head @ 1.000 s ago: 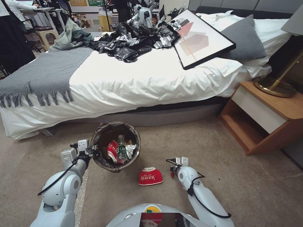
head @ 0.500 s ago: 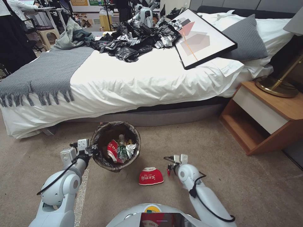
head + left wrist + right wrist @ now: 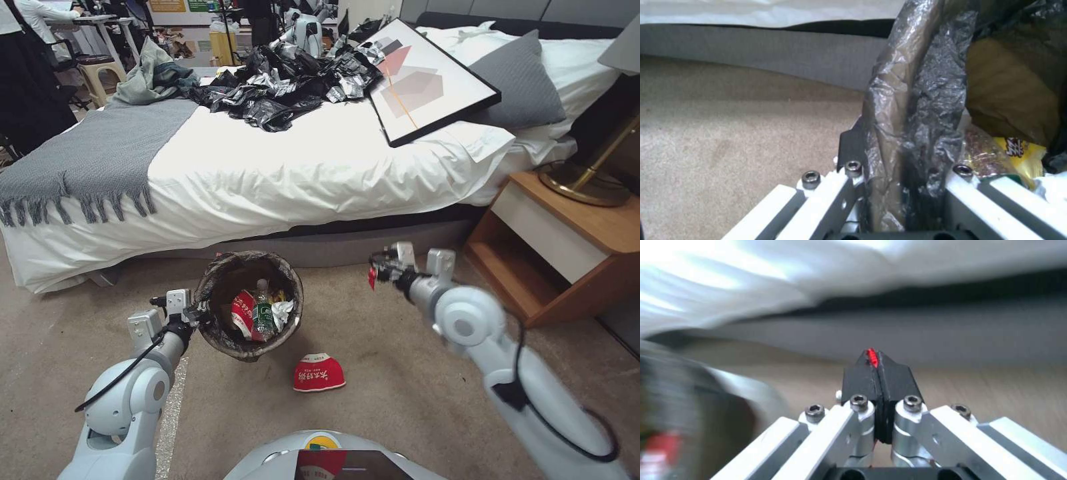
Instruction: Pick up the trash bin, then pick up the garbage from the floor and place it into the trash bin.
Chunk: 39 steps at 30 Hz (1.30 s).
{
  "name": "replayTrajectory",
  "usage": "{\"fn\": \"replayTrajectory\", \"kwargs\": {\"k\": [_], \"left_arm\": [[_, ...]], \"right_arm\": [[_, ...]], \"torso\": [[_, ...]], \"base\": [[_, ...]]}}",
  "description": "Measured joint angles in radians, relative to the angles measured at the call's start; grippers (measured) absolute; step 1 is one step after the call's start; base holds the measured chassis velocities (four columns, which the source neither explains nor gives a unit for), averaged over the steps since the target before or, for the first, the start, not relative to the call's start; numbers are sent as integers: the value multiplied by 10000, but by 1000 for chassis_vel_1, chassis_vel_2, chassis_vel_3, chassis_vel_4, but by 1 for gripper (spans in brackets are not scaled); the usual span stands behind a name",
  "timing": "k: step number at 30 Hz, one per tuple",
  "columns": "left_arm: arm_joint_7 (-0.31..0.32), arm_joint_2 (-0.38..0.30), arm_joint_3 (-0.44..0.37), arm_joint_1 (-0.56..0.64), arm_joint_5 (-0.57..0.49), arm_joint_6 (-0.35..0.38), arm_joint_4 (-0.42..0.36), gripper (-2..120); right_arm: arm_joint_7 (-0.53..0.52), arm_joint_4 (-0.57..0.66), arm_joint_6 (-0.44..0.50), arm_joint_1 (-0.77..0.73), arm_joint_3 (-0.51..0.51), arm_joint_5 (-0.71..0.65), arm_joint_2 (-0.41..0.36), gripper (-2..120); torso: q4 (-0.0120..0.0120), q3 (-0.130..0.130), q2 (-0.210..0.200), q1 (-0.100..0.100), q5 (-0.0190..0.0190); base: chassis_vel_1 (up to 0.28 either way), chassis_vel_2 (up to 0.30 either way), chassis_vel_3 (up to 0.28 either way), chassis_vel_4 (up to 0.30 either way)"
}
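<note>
Presently, at lower left of the head view, our left gripper (image 3: pixel 197 313) is clamped on the trash bin (image 3: pixel 252 305) rim. At centre bottom a red-and-white snack bag (image 3: pixel 319 374) lies on the carpet (image 3: pixel 413 400). Right of centre, our right gripper (image 3: pixel 375 275) pinches a tiny red wrapper (image 3: pixel 371 279).

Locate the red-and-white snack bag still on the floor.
In the head view the snack bag lies on the carpet just in front of the robot, slightly right of the trash bin held by the left gripper.

— What do we have behind us here?
— We see beige carpet (image 3: pixel 413 373), a white-sheeted bed (image 3: pixel 300 167) with a grey throw (image 3: pixel 93 160), and a wooden nightstand (image 3: pixel 567 247).
</note>
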<state>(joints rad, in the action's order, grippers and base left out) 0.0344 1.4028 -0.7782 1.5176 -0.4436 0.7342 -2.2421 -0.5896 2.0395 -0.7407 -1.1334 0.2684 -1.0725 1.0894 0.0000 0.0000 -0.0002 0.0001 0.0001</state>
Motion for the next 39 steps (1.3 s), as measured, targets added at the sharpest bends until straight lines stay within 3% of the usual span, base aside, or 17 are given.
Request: {"fn": "replayTrajectory", "kwargs": {"k": [1, 3, 4, 7, 8, 10, 11, 12, 14, 15, 18, 19, 21, 24, 27, 37, 39], "left_arm": [[0, 0, 0, 0, 0, 0, 0, 0], [-51, -15, 74, 18, 23, 0, -71, 0], [-51, -15, 74, 18, 23, 0, -71, 0], [-111, 22, 244, 40, 167, 5, -109, 0], [-111, 22, 244, 40, 167, 5, -109, 0], [-122, 91, 332, 34, 255, 6, -109, 0], [-136, 111, 368, 38, 315, 8, -118, 0], [-136, 111, 368, 38, 315, 8, -118, 0], [-161, 121, 374, 24, 345, 12, -111, 0], [-161, 121, 374, 24, 345, 12, -111, 0], [-192, 134, 312, -57, 352, 18, -38, 0], [-192, 134, 312, -57, 352, 18, -38, 0], [-202, 157, 286, -99, 340, 17, -23, 0], [-204, 161, 269, -108, 333, 18, -22, 0], [-220, 162, 217, -139, 310, 18, 23, 0], [-256, 153, 131, -144, 296, 18, 96, 0], [-258, 159, 129, -147, 297, 18, 104, 0]], "right_arm": [[0, 0, 0, 0, 0, 0, 0, 0], [182, 1124, 5, 592, 38, -669, -1103, 0], [182, 1124, 5, 592, 38, -669, -1103, 0], [899, 2396, 14, 2730, -620, -2421, -2713, 0], [899, 2396, 14, 2730, -620, -2421, -2713, 0], [2218, 2498, 28, 5219, -1823, -3265, -3424, 0], [2592, 2391, 32, 6568, -2935, -3713, -3524, 0], [2592, 2391, 32, 6568, -2935, -3713, -3524, 0], [2699, 2155, 38, 8569, -4832, -4236, -3374, 0], [2699, 2155, 38, 8569, -4832, -4236, -3374, 0], [2615, 1543, 147, 10587, -7699, -4502, -2415, 0], [2615, 1543, 147, 10587, -7699, -4502, -2415, 0], [2376, 1153, 182, 10858, -8625, -4485, -1866, 0], [2267, 920, 203, 10861, -8957, -4382, -1613, 0], [2228, -91, 210, 10554, -9772, -3824, -942, 0], [2549, -1497, 512, 9786, -10124, -2755, -294, -2], [2550, -1587, 547, 9719, -10080, -2728, -264, 3]], "torso": [[0, 0, 0, 0, 0], [-3, 0, 0, 0, 3], [-3, 0, 0, 0, 3], [1, 0, 1, 0, 3], [1, 0, 1, 0, 3], [2, 1, 1, -1, -2], [-1, 0, 1, -1, 0], [-1, 0, 1, -1, 0], [1, 0, 1, 0, -1], [1, 0, 1, 0, -1], [2, 0, 2, 0, -6], [2, 0, 2, 0, -6], [5, 1, 1, 0, -4], [-1, 0, 2, -1, -6], [0, 0, 2, -1, -4], [0, 0, 2, -1, -3], [0, 0, 2, -1, -3]], "base": [[0, 0, 0, 0], [0, 0, 0, 0], [0, 0, 0, 0], [0, 0, 0, 0], [0, 0, 0, 0], [0, 0, 0, 0], [0, 0, 0, 0], [0, 0, 0, 0], [0, 0, 0, 0], [0, 0, 0, 0], [0, 0, 0, 0], [0, 0, 0, 0], [0, 0, 0, 0], [0, 0, 0, 0], [0, 0, 0, 0], [0, 0, 0, 0], [0, 0, 0, 0]]}}
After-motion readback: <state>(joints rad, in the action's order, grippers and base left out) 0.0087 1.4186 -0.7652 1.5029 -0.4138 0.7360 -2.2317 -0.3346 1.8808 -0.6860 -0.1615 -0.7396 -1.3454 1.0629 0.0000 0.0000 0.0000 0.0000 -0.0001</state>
